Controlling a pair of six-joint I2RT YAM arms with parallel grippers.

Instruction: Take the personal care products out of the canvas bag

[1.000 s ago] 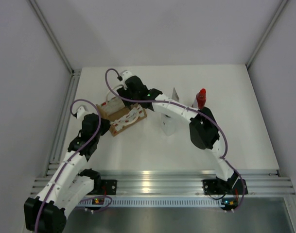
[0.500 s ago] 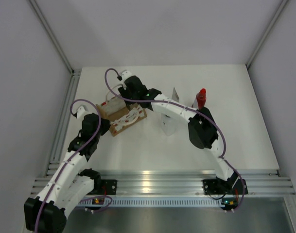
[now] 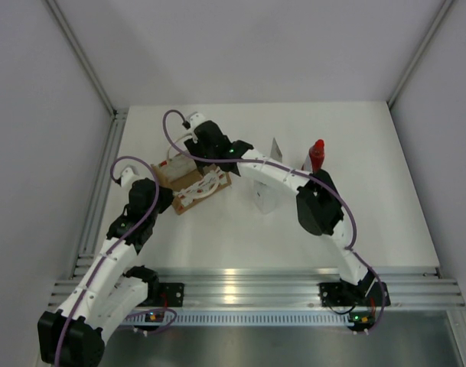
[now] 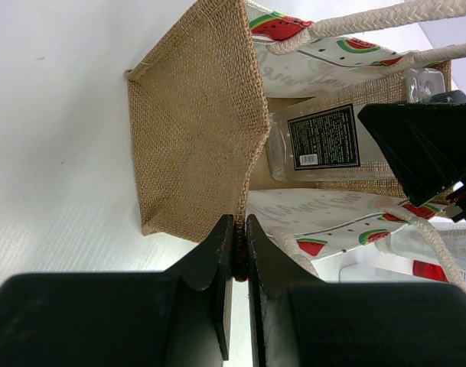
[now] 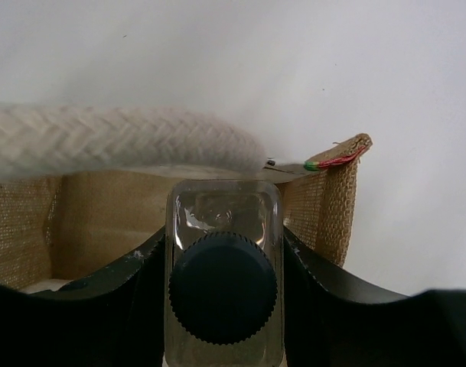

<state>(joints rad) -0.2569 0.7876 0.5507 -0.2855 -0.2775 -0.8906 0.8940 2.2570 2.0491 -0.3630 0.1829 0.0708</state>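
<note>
Pale dark-capped bottle (image 5: 223, 222) gripped by right tool (image 5: 223, 294).

Right gripper (image 5: 223, 284) narrowed onto pale dark-capped bottle (image 5: 223, 212) inside canvas bag (image 5: 326, 206); wrist edged slightly left.

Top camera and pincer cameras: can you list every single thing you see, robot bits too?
canvas bag: one, tan-brown with watermelon print, left-middle of the table
rope handles: two, white, on the bag
pale bottle: one, clear with dark cap, inside the bag
red bottle: one, red, standing right of the bag
silvery tube: one, grey, beside the red bottle
white bottle: one, white, by the right arm
table: one, white
left pincer: one, black, shut on the bag's edge
right pincer: one, black, shut on the pale bottle
</note>
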